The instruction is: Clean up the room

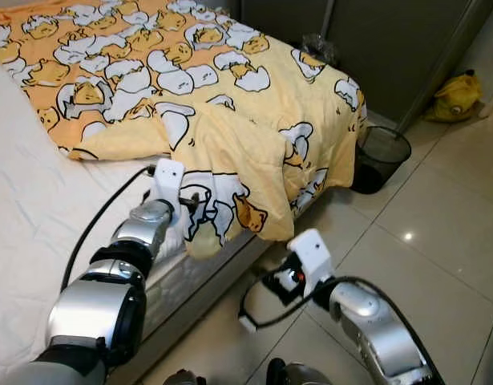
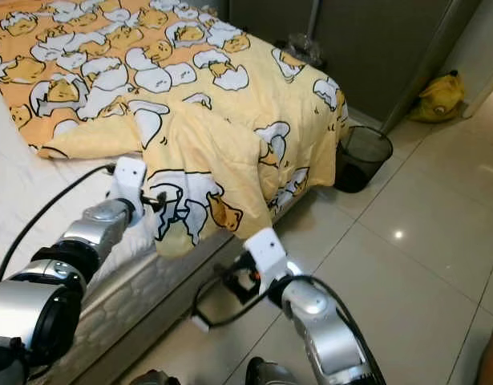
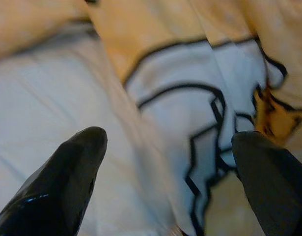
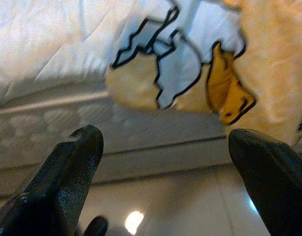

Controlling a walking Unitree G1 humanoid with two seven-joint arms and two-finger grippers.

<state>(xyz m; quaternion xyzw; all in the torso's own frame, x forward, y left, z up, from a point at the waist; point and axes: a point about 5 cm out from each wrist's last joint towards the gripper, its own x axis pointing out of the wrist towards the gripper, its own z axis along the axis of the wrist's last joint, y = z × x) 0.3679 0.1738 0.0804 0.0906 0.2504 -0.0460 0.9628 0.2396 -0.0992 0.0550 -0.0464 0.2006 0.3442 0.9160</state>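
Tiled floor (image 1: 438, 241), white mattress (image 1: 30, 200) — yellow blanket (image 1: 230, 136) spills over its edge; left gripper (image 3: 165, 162) and right gripper (image 4: 165, 167) both gape wide nearby.

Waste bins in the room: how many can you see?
1: a black mesh waste bin on the tiled floor at the bed's foot corner, beside the hanging yellow blanket. Others may be hidden.

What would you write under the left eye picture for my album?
Left end effector reaches the yellow blanket hanging off the bed.
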